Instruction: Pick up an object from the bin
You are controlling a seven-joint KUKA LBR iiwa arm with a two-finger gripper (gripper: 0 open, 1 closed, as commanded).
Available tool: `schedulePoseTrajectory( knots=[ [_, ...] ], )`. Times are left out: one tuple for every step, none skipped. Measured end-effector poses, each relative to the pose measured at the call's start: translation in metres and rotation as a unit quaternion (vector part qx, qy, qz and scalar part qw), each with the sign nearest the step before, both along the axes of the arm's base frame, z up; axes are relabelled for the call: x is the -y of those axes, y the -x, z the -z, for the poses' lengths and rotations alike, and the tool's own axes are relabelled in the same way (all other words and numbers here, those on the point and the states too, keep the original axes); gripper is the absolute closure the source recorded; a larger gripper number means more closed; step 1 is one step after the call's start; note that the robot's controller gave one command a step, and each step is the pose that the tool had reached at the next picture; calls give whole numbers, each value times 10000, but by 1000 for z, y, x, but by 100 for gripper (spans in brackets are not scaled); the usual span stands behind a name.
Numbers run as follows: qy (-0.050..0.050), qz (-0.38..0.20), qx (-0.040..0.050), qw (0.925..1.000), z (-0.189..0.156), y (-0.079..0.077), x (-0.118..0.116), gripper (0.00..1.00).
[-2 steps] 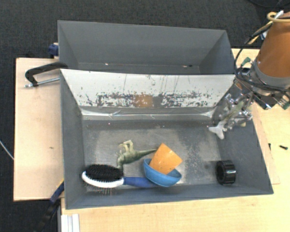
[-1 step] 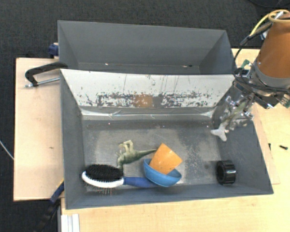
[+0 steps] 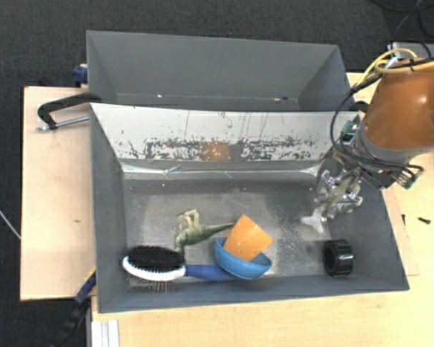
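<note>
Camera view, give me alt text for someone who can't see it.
The robot's pincer hangs at the right of a grey metal bin, near a black round cap. Further left lie an orange cup tipped in a blue bowl, a green toy dinosaur and a black-bristled brush.

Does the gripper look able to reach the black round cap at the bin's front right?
Probably yes: the gripper hangs just behind the black cap, nothing lies between them, and the blue bowl sits well aside.
</note>
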State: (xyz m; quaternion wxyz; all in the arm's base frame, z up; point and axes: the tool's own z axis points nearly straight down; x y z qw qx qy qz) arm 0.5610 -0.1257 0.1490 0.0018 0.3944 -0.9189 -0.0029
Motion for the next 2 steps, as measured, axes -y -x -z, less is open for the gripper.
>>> schedulePoseTrajectory(
  knots=[
    [10, 3, 43, 10000, -5, -2, 1, 0],
    [-4, -676, 5, 9977, 74, 0, -8, 0]
  ],
)
